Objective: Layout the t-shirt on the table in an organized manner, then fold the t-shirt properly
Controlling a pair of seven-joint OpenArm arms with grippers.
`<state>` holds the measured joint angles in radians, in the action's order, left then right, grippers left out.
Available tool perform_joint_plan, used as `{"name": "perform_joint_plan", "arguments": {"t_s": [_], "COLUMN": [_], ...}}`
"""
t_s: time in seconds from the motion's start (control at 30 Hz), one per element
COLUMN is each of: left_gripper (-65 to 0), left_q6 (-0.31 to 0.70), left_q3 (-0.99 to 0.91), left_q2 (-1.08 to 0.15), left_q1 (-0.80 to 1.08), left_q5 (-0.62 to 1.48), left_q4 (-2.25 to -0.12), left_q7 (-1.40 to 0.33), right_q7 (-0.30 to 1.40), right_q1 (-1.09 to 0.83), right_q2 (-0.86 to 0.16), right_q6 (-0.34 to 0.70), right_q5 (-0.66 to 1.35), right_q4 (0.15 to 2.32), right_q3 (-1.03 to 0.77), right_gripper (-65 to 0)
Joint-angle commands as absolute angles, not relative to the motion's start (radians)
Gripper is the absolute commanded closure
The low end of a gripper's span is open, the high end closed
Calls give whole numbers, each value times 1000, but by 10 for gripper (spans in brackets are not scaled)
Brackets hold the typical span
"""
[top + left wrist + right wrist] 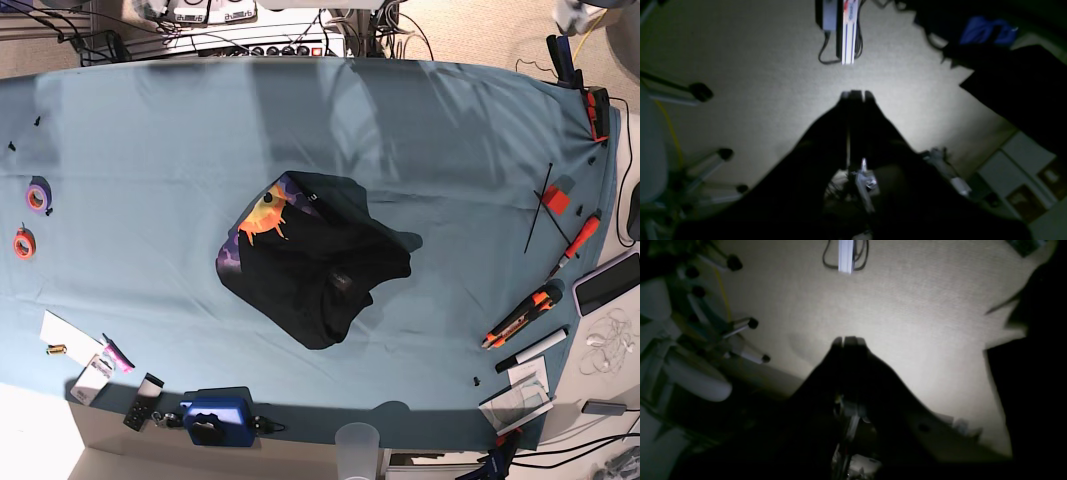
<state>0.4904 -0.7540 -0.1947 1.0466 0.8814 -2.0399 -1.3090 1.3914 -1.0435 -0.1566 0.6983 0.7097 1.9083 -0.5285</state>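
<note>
The black t-shirt (320, 270) lies crumpled in a heap near the middle of the teal-blue table (450, 150), with its orange-yellow-purple print (262, 218) showing at the heap's upper left. Neither arm appears in the base view. In the left wrist view, my left gripper (856, 95) is shut, with nothing between its fingers, above pale carpet. The right wrist view shows my right gripper (848, 340) shut and empty too, also over the floor. Neither wrist view shows the shirt clearly.
Two tape rolls (38, 196) (23, 242) sit at the table's left edge. An orange utility knife (518, 318), a marker (535, 350) and a phone (607, 283) lie at the right. A blue device (212, 420) and a cup (357, 440) stand at the front edge. Chair legs (743, 323) stand on the floor.
</note>
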Motion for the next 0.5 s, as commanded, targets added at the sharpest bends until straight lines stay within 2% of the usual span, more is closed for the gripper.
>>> {"name": "perform_joint_plan", "arguments": {"t_s": [0.0, 0.3, 0.47], "left_gripper": [0, 0, 0], "left_q6": [496, 495, 495], "left_q3": [-760, -751, -713], "left_q2": [-199, -199, -194], "left_q1": [1060, 994, 907], "left_q5": [891, 802, 655], "left_q4": [-2028, -1768, -1580], "left_q7": [-1315, -1239, -1100], "right_q7": [1396, 1396, 1396], "right_q1": [-1052, -908, -839], "right_q2": [-181, -258, -338], "right_q6": [698, 698, 698], "right_q5": [714, 688, 622], "right_q4": [1886, 1597, 1448], "right_q3": [-536, -533, -410], "right_gripper": [0, 0, 0]}}
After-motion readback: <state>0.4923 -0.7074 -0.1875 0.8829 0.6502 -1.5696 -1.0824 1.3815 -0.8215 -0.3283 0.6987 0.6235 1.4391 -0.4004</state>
